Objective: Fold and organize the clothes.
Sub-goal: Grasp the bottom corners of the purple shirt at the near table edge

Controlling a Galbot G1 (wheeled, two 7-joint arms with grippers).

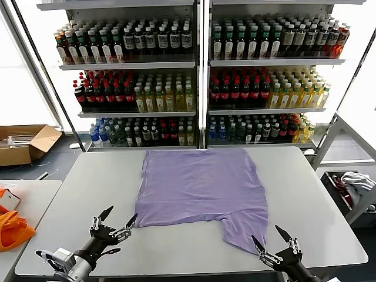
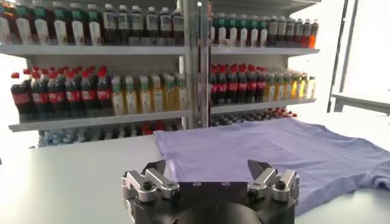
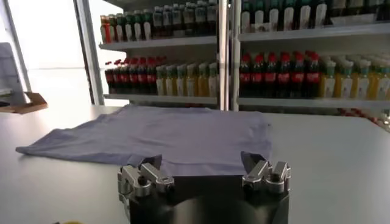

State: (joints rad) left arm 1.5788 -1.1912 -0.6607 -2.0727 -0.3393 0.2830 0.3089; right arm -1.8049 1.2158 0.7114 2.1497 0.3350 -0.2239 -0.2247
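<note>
I'm reading this as partway through the fold: 1 lavender T-shirt (image 1: 197,191) lies flat on the bench (image 1: 70,205), plain side up, already doubled over in half. Its near edge faces me, and 1 sleeve (image 1: 244,232) juts out toward the near right.

Left tool (image 1: 115,221) sits low over the bare bench just off the shirt's near-left corner, fingers splayed wide, holding nothing. From its wrist camera I see the cloth lying out ahead and to the side, apart from the fingertips (image 2: 157,165).

Right tool (image 1: 271,241) hangs at the near right, just beside that sleeve, also spread wide and empty. Its wrist view shows the shirt's edge (image 3: 152,143) ahead of it, not touched.

My call for the next move: both tools need to come in over the near hem, drop to the bench, and pinch a corner each. The fabric looks thin and limp, so I'd expect a shallow pinch to slip or drag wrinkles across.
</note>
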